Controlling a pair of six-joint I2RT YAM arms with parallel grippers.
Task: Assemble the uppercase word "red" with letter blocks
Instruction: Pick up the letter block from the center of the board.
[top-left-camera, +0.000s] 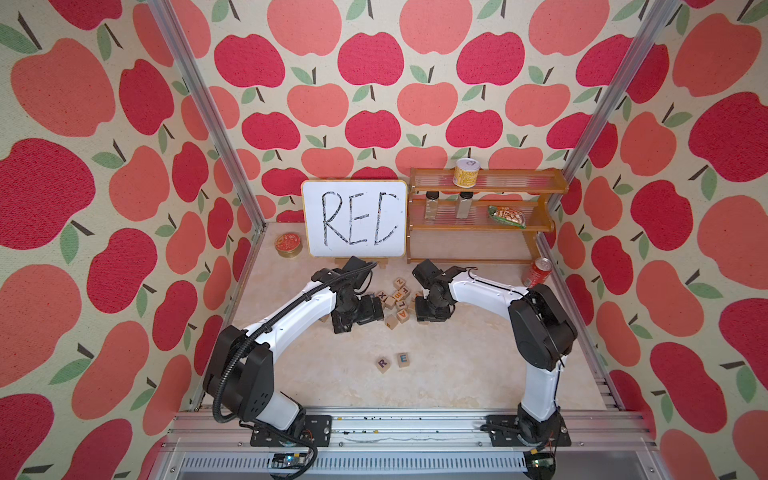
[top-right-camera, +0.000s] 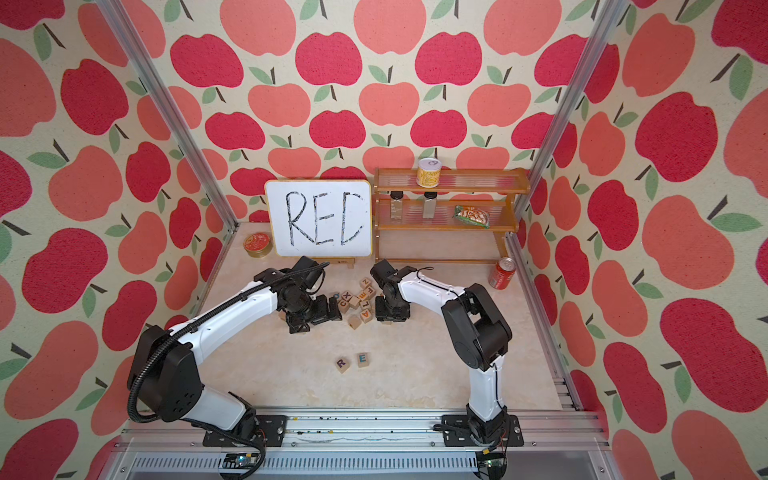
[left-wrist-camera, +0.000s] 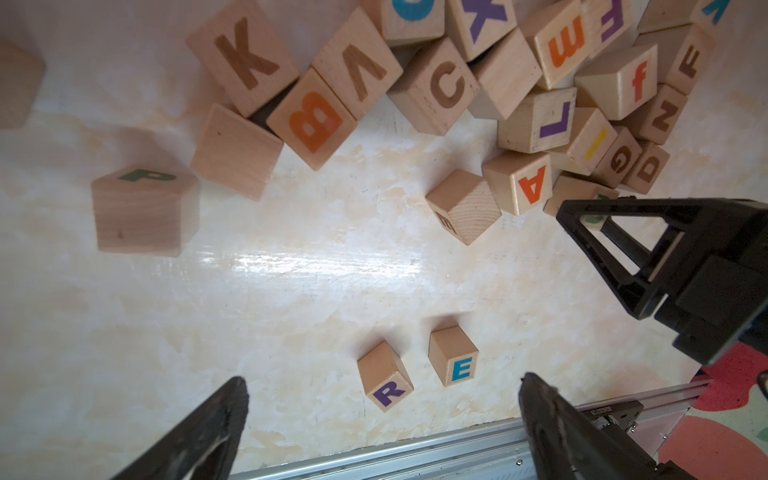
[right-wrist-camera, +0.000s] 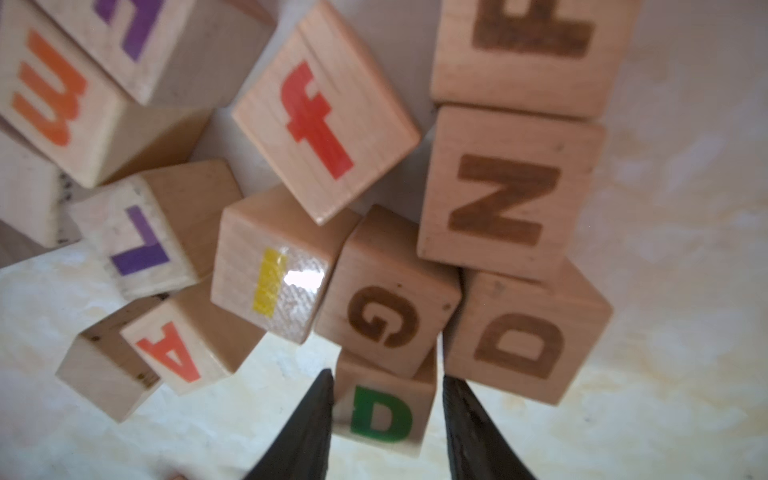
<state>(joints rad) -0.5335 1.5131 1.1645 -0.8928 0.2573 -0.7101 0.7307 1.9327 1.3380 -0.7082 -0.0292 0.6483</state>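
The purple R block and the blue E block stand side by side on the pale table, R left of E, toward the front. In the left wrist view the R and E lie beyond my left gripper, which is wide open, holds nothing and hovers at the pile's left side. My right gripper is down at the pile's near right corner. Its two fingers are closing on either side of the green D block, which rests on the table and is partly tucked under a G block.
A heap of other letter blocks lies between the two grippers. It includes a brown-lettered D right beside the green D block. Behind stand a whiteboard, a wooden shelf, a round tin and a red can.
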